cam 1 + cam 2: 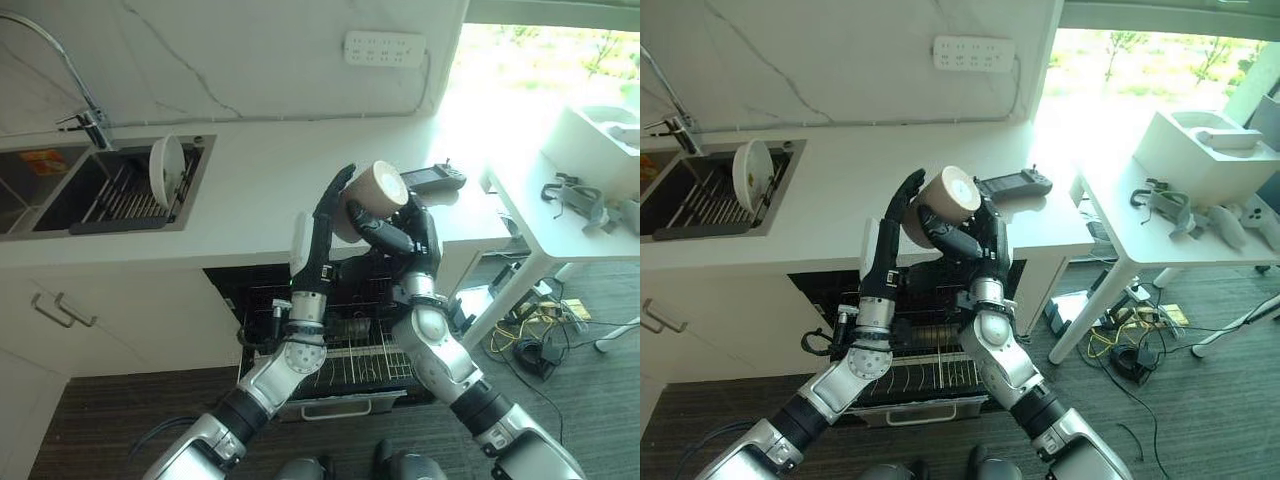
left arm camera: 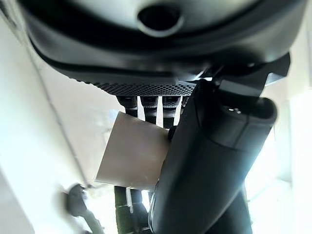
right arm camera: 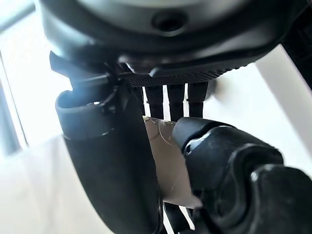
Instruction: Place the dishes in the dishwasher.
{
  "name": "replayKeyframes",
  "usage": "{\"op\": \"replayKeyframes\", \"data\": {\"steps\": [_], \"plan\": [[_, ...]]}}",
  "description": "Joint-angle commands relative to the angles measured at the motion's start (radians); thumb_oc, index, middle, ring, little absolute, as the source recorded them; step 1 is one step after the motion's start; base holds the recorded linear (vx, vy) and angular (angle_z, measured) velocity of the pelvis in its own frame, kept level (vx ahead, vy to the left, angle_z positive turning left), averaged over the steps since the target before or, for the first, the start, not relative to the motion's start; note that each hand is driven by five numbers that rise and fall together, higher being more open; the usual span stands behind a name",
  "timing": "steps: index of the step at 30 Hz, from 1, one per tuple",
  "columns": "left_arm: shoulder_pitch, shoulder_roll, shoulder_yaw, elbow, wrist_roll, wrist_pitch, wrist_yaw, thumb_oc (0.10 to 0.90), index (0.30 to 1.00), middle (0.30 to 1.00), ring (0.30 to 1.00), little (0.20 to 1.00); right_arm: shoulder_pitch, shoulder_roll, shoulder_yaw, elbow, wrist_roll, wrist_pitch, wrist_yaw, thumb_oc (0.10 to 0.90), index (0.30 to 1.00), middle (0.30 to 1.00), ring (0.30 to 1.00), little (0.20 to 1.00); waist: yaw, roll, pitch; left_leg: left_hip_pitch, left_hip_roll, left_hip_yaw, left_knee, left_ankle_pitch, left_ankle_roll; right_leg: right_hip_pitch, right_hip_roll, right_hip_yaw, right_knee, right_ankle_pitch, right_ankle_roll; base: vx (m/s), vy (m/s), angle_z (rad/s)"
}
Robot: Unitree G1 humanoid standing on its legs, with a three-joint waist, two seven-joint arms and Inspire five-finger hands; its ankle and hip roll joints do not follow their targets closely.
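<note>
White counter (image 1: pixel 260 190) spans the kitchen, above the open dishwasher rack (image 1: pixel 340 345). One beige cup (image 1: pixel 375 195), plain and matte, is held up between both hands, its long axis tilted, flat base toward the camera. Right hand (image 1: pixel 400 235) fingers curl round its side; left hand (image 1: pixel 325 225) fingers rest straight against the other side. One white plate (image 1: pixel 166 168) stands upright in the sink rack (image 1: pixel 130 200).

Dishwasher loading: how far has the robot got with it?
Early to midway, I'd judge. The dishwasher's dark wire rack is already pulled out below the counter. A beige round cup is in hand, raised above the rack: the right robot hand curls round it, the left robot hand rests straight-fingered against it. A white round plate still stands in the sink rack.
</note>
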Motion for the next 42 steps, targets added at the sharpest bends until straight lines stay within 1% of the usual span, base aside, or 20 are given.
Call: {"op": "replayKeyframes", "data": {"steps": [1, 7, 16, 17, 19, 21, 22, 23, 24, 27, 28, 31, 32, 33, 34, 36, 37, 38, 41, 42], "plan": [[-0.029, -0.053, -0.132, -0.112, 0.024, -0.081, -0.015, 0.800, 0.900, 0.900, 0.900, 0.900, -0.170, 0.063, -0.149, -0.183, -0.013, -0.198, 0.034, 0.400, 0.300, 0.300, 0.300, 0.300, -0.002, -0.009, -0.031, 0.065, 0.062, 0.060, -0.009, -0.126, -0.025, 0.110, -0.015, 0.077, 0.019, -0.208, 0.081, 0.00, 0.000, 0.00], [-0.001, -0.039, -0.123, -0.115, 0.034, -0.078, 0.010, 0.800, 0.900, 0.900, 0.900, 0.900, -0.132, 0.040, -0.148, -0.212, 0.014, -0.210, 0.054, 0.400, 0.300, 0.300, 0.300, 0.300, -0.008, -0.007, -0.032, 0.062, 0.063, 0.067, -0.009, -0.125, -0.023, 0.106, -0.016, 0.081, 0.019, -0.205, 0.081, -0.01, 0.012, -0.01], [0.028, -0.014, -0.085, -0.118, 0.064, -0.060, 0.052, 0.800, 0.900, 0.900, 0.900, 0.900, -0.083, 0.001, -0.178, -0.241, -0.031, -0.246, 0.059, 0.400, 0.300, 0.300, 0.300, 0.300, -0.013, -0.008, -0.036, 0.061, 0.066, 0.072, -0.009, -0.123, -0.022, 0.102, -0.013, 0.089, 0.019, -0.203, 0.082, 0.00, 0.002, -0.02], [0.039, -0.006, -0.071, -0.126, 0.056, -0.054, 0.047, 0.800, 0.900, 0.900, 0.900, 0.900, -0.063, -0.012, -0.191, -0.254, -0.031, -0.252, 0.072, 0.400, 0.300, 0.300, 0.300, 0.300, -0.015, -0.008, -0.036, 0.060, 0.067, 0.073, -0.009, -0.123, -0.022, 0.102, -0.013, 0.089, 0.019, -0.202, 0.083, 0.00, 0.000, 0.00], [0.071, 0.016, -0.044, -0.139, 0.026, -0.035, 0.025, 0.800, 0.900, 0.900, 0.900, 0.900, -0.018, -0.041, -0.219, -0.290, -0.008, -0.255, 0.144, 0.400, 0.300, 0.300, 0.300, 0.300, -0.018, -0.008, -0.035, 0.058, 0.070, 0.076, -0.009, -0.123, -0.022, 0.098, -0.013, 0.089, 0.019, -0.200, 0.085, 0.00, 0.000, 0.00], [0.109, 0.038, -0.011, -0.150, -0.008, -0.032, -0.021, 0.800, 0.900, 0.900, 0.900, 0.900, 0.029, -0.066, -0.245, -0.332, -0.006, -0.245, 0.208, 0.400, 0.300, 0.300, 0.300, 0.300, -0.020, -0.008, -0.033, 0.057, 0.071, 0.078, -0.009, -0.123, -0.022, 0.097, -0.013, 0.089, 0.019, -0.200, 0.085, 0.00, -0.004, -0.08], [0.150, 0.058, 0.018, -0.168, -0.039, -0.044, -0.074, 0.800, 0.900, 0.900, 0.900, 0.900, 0.074, -0.088, -0.268, -0.363, -0.008, -0.241, 0.262, 0.400, 0.300, 0.300, 0.300, 0.300, -0.021, -0.006, -0.030, 0.055, 0.073, 0.078, -0.009, -0.122, -0.023, 0.094, -0.013, 0.091, 0.019, -0.200, 0.087, 0.00, -0.010, -0.10], [0.181, 0.071, 0.040, -0.181, -0.052, -0.052, -0.101, 0.800, 0.900, 0.900, 0.900, 0.900, 0.107, -0.101, -0.283, -0.383, 0.005, -0.239, 0.299, 0.400, 0.300, 0.300, 0.300, 0.300, -0.021, -0.006, -0.031, 0.054, 0.074, 0.079, -0.009, -0.121, -0.023, 0.094, -0.013, 0.089, 0.019, -0.199, 0.087, 0.00, -0.022, -0.05], [0.231, 0.094, 0.081, -0.204, -0.067, -0.060, -0.143, 0.800, 0.900, 0.900, 0.900, 0.900, 0.170, -0.121, -0.310, -0.406, 0.040, -0.245, 0.378, 0.400, 0.300, 0.300, 0.300, 0.300, -0.021, -0.005, -0.030, 0.051, 0.074, 0.078, -0.009, -0.119, -0.023, 0.092, -0.012, 0.089, 0.019, -0.199, 0.088, 0.00, 0.000, 0.00], [0.312, 0.135, 0.147, -0.224, -0.068, -0.077, -0.174, 0.800, 0.900, 0.900, 0.900, 0.900, 0.264, -0.151, -0.346, -0.421, 0.113, -0.264, 0.497, 0.400, 0.300, 0.300, 0.300, 0.300, -0.018, -0.003, -0.031, 0.046, 0.072, 0.068, -0.009, -0.116, -0.023, 0.088, -0.009, 0.090, 0.019, -0.200, 0.088, -0.01, -0.048, -0.01], [0.351, 0.150, 0.187, -0.229, -0.076, -0.079, -0.192, 0.800, 0.900, 0.900, 0.900, 0.900, 0.300, -0.156, -0.366, -0.422, 0.144, -0.259, 0.555, 0.400, 0.300, 0.300, 0.300, 0.300, -0.016, -0.002, -0.034, 0.042, 0.070, 0.061, -0.009, -0.114, -0.024, 0.086, -0.007, 0.091, 0.019, -0.202, 0.088, 0.00, -0.062, -0.01], [0.412, 0.174, 0.265, -0.225, -0.096, -0.083, -0.260, 0.800, 0.900, 0.900, 0.900, 0.900, 0.355, -0.156, -0.394, -0.412, 0.151, -0.232, 0.644, 0.400, 0.300, 0.300, 0.300, 0.300, -0.014, 0.002, -0.036, 0.037, 0.068, 0.049, -0.009, -0.108, -0.027, 0.083, -0.001, 0.091, 0.019, -0.203, 0.087, 0.01, -0.058, -0.02], [0.444, 0.189, 0.306, -0.221, -0.101, -0.086, -0.334, 0.800, 0.900, 0.900, 0.900, 0.900, 0.385, -0.158, -0.404, -0.403, 0.139, -0.198, 0.687, 0.400, 0.300, 0.300, 0.300, 0.300, -0.013, 0.005, -0.036, 0.034, 0.066, 0.041, -0.009, -0.103, -0.028, 0.082, 0.003, 0.092, 0.019, -0.205, 0.084, 0.01, -0.053, 0.00], [0.449, 0.193, 0.312, -0.220, -0.101, -0.090, -0.348, 0.800, 0.900, 0.900, 0.900, 0.900, 0.391, -0.159, -0.406, -0.400, 0.137, -0.190, 0.694, 0.400, 0.300, 0.300, 0.300, 0.300, -0.013, 0.006, -0.037, 0.034, 0.066, 0.040, -0.009, -0.102, -0.028, 0.082, 0.004, 0.091, 0.019, -0.206, 0.084, 0.02, -0.048, 0.01], [0.462, 0.201, 0.328, -0.212, -0.098, -0.088, -0.402, 0.800, 0.900, 0.900, 0.900, 0.900, 0.406, -0.160, -0.411, -0.388, 0.133, -0.166, 0.716, 0.400, 0.300, 0.300, 0.300, 0.300, -0.014, 0.009, -0.036, 0.032, 0.067, 0.038, -0.009, -0.100, -0.030, 0.081, 0.005, 0.091, 0.019, -0.207, 0.083, 0.00, 0.000, 0.00], [0.489, 0.213, 0.354, -0.208, -0.105, -0.086, -0.458, 0.800, 0.900, 0.900, 0.900, 0.900, 0.426, -0.162, -0.417, -0.370, 0.141, -0.134, 0.740, 0.400, 0.300, 0.300, 0.300, 0.300, -0.014, 0.013, -0.037, 0.029, 0.069, 0.036, -0.009, -0.095, -0.033, 0.079, 0.008, 0.088, 0.019, -0.208, 0.081, 0.01, -0.017, -0.01], [0.507, 0.229, 0.374, -0.204, -0.115, -0.086, -0.518, 0.800, 0.900, 0.900, 0.900, 0.900, 0.447, -0.166, -0.423, -0.352, 0.149, -0.106, 0.759, 0.400, 0.300, 0.300, 0.300, 0.300, -0.015, 0.017, -0.038, 0.026, 0.071, 0.034, -0.009, -0.092, -0.035, 0.078, 0.009, 0.086, 0.019, -0.210, 0.081, 0.01, -0.039, -0.04], [0.519, 0.240, 0.386, -0.203, -0.117, -0.083, -0.563, 0.800, 0.900, 0.900, 0.900, 0.900, 0.463, -0.170, -0.428, -0.337, 0.148, -0.093, 0.773, 0.400, 0.300, 0.300, 0.300, 0.300, -0.017, 0.020, -0.037, 0.024, 0.073, 0.033, -0.009, -0.090, -0.037, 0.077, 0.011, 0.084, 0.019, -0.211, 0.080, 0.01, -0.040, -0.03], [0.549, 0.266, 0.407, -0.196, -0.134, -0.084, -0.664, 0.800, 0.900, 0.900, 0.900, 0.900, 0.496, -0.179, -0.439, -0.300, 0.152, -0.076, 0.813, 0.400, 0.300, 0.300, 0.300, 0.300, -0.021, 0.027, -0.033, 0.017, 0.076, 0.029, -0.009, -0.082, -0.042, 0.074, 0.012, 0.079, 0.019, -0.211, 0.079, 0.00, -0.010, -0.01], [0.563, 0.280, 0.415, -0.195, -0.151, -0.079, -0.713, 0.800, 0.900, 0.900, 0.900, 0.900, 0.512, -0.187, -0.445, -0.287, 0.161, -0.072, 0.832, 0.400, 0.300, 0.300, 0.300, 0.300, -0.022, 0.031, -0.031, 0.014, 0.077, 0.026, -0.009, -0.079, -0.045, 0.074, 0.012, 0.076, 0.019, -0.212, 0.079, 0.00, 0.000, 0.00]]}}
